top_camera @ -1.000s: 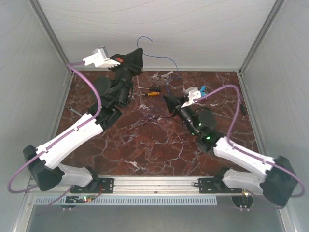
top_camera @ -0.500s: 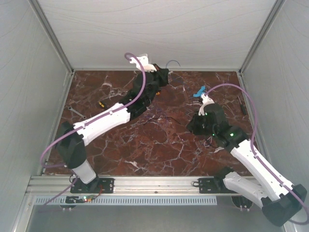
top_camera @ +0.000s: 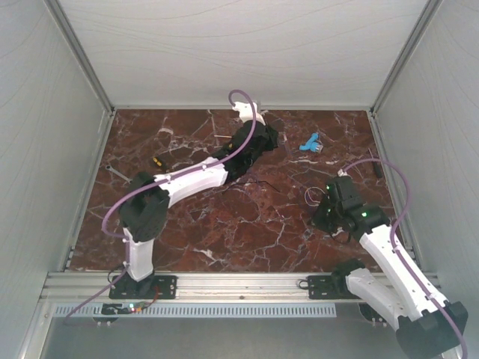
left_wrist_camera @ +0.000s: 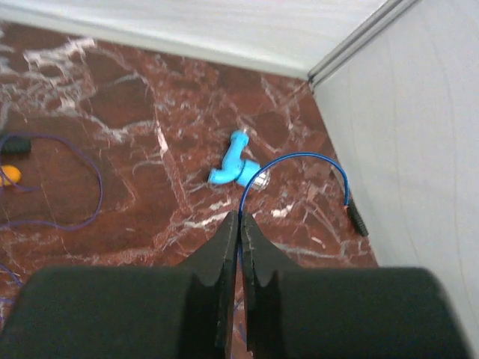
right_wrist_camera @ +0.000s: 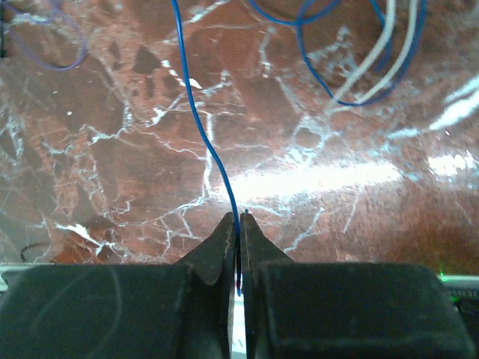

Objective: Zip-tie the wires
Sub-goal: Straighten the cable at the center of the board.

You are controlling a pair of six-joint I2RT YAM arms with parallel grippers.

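Observation:
The wires lie as thin blue-purple loops [top_camera: 313, 196] on the marble right of centre. My left gripper [top_camera: 267, 139] is at the back middle; in the left wrist view it [left_wrist_camera: 239, 217] is shut on one thin blue wire [left_wrist_camera: 299, 155], which arcs right to its free end. My right gripper [top_camera: 323, 215] sits just below the loops; in the right wrist view it [right_wrist_camera: 239, 218] is shut on a blue wire [right_wrist_camera: 196, 112] that runs up out of frame. Blue loops [right_wrist_camera: 314, 30] and white zip ties [right_wrist_camera: 378, 52] lie ahead of it.
A light-blue plastic part [top_camera: 308, 142] lies at the back right, also seen in the left wrist view [left_wrist_camera: 233, 160]. An orange-handled screwdriver [top_camera: 156, 161] and a small wrench [top_camera: 116, 173] lie at the left. A purple wire loop [left_wrist_camera: 88, 187] lies left of the left gripper. Walls enclose the marble on three sides.
My left arm has swung from the back left to the back middle, low over the marble. My right arm has drawn back toward the near right.

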